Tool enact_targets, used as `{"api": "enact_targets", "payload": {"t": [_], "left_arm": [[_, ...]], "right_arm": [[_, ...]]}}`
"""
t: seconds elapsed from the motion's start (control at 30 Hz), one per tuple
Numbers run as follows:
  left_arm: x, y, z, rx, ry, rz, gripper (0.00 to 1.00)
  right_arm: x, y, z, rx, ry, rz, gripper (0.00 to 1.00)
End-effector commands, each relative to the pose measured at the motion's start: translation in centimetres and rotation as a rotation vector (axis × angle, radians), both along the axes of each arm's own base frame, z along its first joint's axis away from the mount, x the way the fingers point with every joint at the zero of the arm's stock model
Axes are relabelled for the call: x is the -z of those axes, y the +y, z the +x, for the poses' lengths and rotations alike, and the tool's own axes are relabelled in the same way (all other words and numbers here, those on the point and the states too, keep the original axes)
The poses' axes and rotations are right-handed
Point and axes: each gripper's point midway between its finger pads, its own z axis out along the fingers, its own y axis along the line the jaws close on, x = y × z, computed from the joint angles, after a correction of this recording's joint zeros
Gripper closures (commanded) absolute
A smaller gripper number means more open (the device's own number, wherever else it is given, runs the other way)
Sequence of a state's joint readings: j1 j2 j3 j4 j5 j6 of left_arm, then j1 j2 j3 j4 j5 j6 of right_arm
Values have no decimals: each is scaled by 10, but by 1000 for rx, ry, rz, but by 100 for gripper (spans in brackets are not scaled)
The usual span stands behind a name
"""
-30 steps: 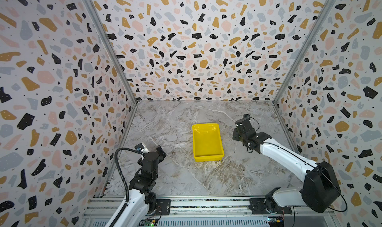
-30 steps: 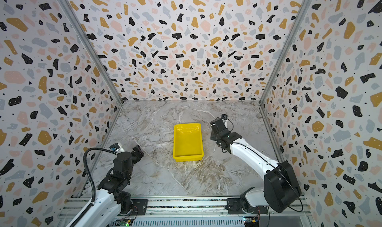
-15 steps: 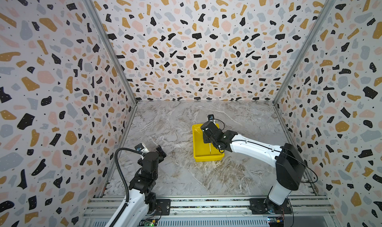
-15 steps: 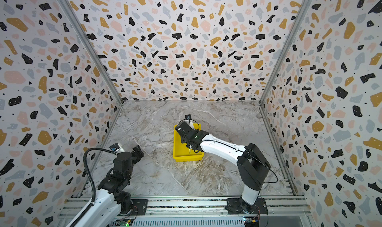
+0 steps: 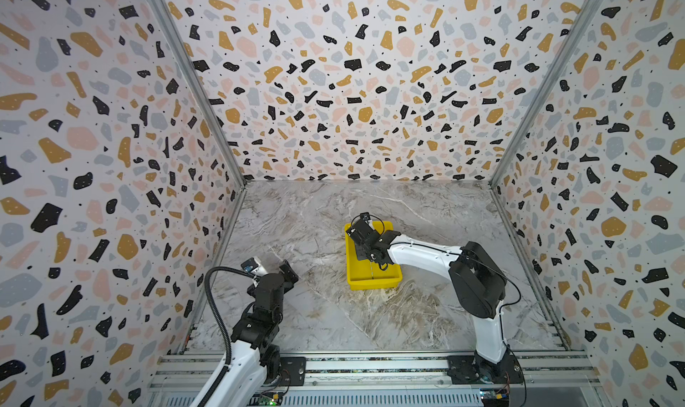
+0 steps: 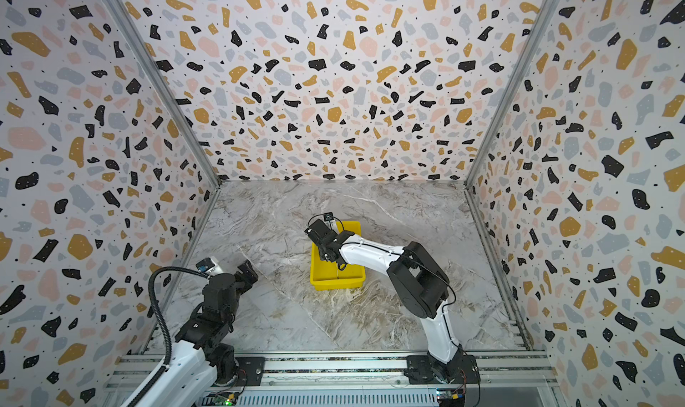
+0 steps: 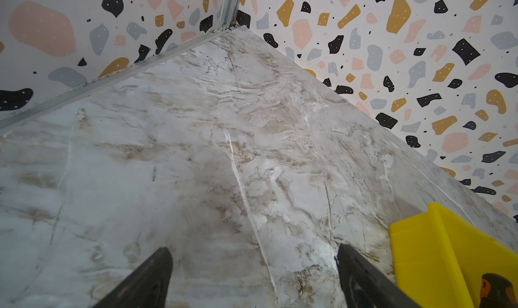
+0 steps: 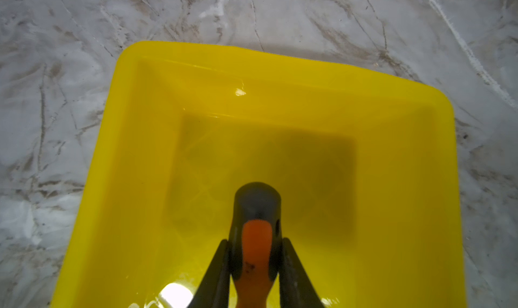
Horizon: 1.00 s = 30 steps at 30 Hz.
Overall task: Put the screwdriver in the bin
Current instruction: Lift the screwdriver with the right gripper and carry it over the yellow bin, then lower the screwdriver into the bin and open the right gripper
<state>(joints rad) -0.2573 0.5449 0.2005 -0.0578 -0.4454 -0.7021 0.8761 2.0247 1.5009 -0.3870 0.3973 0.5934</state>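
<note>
R gripper (image 8: pixel 255 240) clamped on screwdriver (image 8: pixel 256 205) w/ orange handle, rounded black end, over glossy yellow rect. bin (image 8: pixel 134 152) on marbled counter (image 8: pixel 42 96); L gripper (image 7: pixel 253 253) jaws apart.

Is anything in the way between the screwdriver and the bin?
Nothing visible. The right gripper holds the screwdriver directly over the bin, whose inside is open and bare below it.

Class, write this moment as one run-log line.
right gripper: shut on screwdriver, over bin | left gripper: open, empty | screwdriver: not yet released
</note>
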Motion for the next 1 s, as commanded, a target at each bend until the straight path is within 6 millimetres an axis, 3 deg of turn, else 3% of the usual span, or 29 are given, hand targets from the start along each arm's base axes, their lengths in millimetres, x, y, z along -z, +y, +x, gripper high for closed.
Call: {"api": "enact_targets", "payload": {"t": [0.0,0.23,0.57,0.8,0.97], "left_arm": [[-4,0,2,-4,-30,-15,8],[-4,0,2,-7,-32,-15,8],[-4,2,1,-16,-34,-15,8],[-4,2,1,-20,-32,-12,7],[-4,3,1,-23,-32,-12,7]], "right_arm": [[-16,7,7,-14,6,39,85],[-5,-3,10,9,57,35,83],[1,-2,11,11,77,45,81],[-6,0,11,10,71,56,68],[-16,-1,11,8,57,65,65]]}}
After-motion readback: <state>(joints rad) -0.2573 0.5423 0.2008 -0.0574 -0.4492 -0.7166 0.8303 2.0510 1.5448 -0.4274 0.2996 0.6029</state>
